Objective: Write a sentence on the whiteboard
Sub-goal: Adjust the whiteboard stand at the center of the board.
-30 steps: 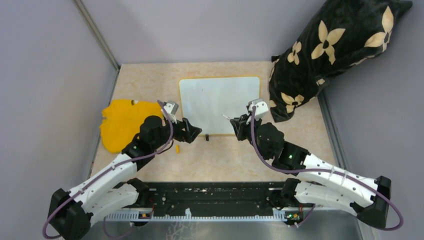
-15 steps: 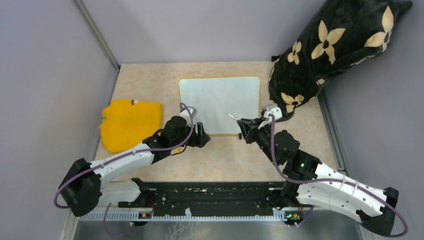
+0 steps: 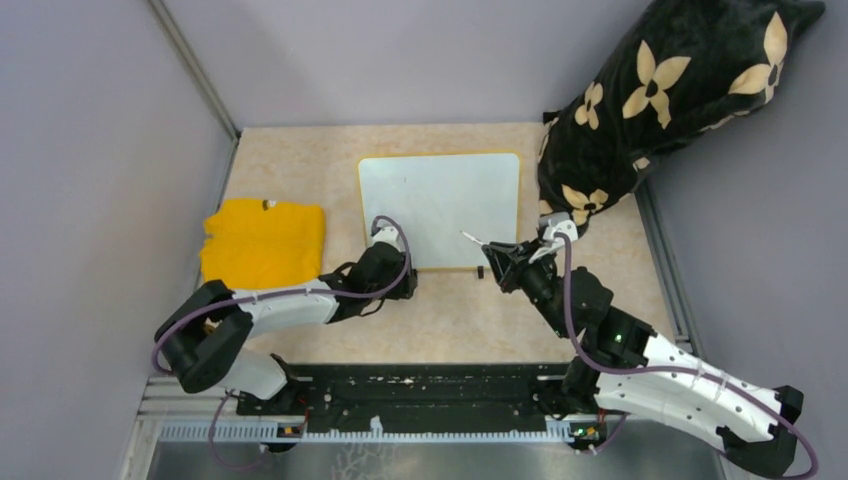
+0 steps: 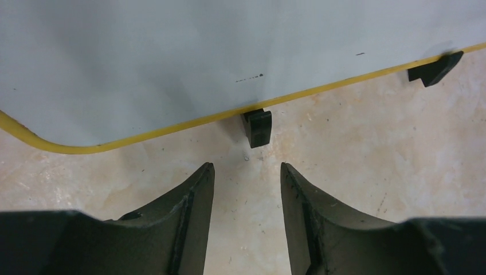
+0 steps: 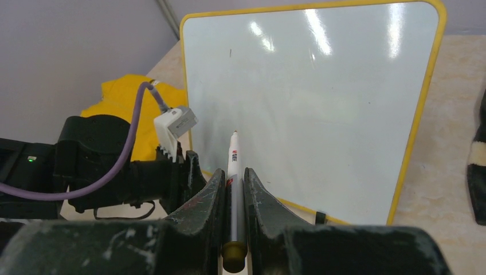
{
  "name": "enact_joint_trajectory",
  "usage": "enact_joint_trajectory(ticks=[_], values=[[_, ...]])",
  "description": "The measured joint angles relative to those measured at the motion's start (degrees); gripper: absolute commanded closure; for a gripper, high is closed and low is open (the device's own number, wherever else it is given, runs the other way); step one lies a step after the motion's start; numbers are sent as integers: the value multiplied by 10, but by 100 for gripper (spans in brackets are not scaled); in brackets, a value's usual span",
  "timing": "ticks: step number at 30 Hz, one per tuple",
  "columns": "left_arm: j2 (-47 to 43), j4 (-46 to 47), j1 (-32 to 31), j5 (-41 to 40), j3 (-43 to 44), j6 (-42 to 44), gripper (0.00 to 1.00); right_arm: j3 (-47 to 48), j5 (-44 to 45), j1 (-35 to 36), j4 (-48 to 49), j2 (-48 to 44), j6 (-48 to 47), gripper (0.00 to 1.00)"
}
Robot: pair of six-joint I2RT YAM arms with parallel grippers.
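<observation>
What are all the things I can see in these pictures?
whiteboard: one, white with a yellow rim, lying in the middle of the table; no writing that I can make out
board feet: two, black, on the whiteboard's near edge
marker: one, white, tip over the whiteboard's near part
cloth: one, yellow, flat on the table, left of the whiteboard
cushion: one, black with cream flowers, in the far right corner
table: one, beige and marbled
left gripper: one, black, open, just in front of one of the board feet
right gripper: one, black, shut on the marker
</observation>
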Motion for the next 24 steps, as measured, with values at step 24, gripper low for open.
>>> enact_joint_trajectory(ticks=[24], values=[[113, 20, -17, -49, 69, -8, 68, 11, 2, 0, -44, -28, 4, 100]])
